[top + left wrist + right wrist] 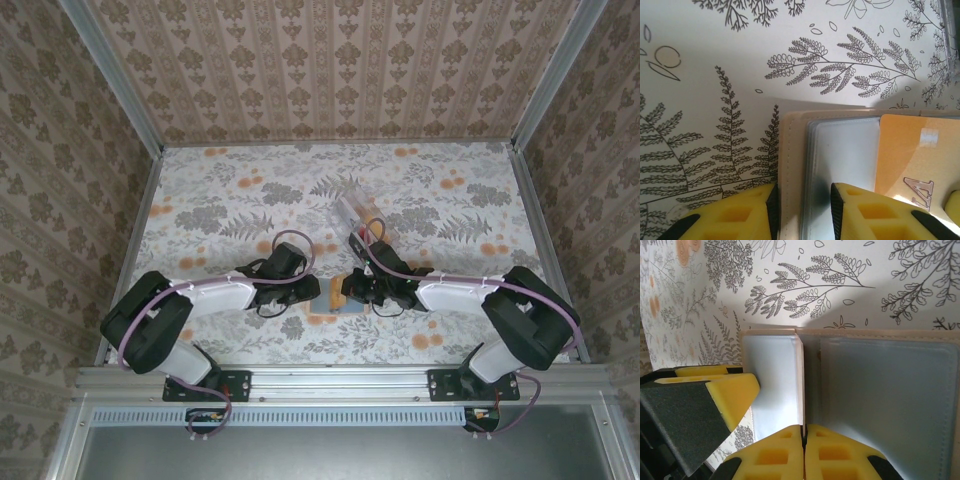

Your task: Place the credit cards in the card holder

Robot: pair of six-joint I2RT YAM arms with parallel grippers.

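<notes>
Left wrist view: left end effector (805,215) fingers stand apart astride the near left edge of the open card holder (792,165); grip cannot be told. Right end effector (804,450) is closed on the orange card (915,160), held edge-on at the holder's middle. Holder lies on the bench (715,60) between both arms, with the clear tray (362,215) farther back.
</notes>
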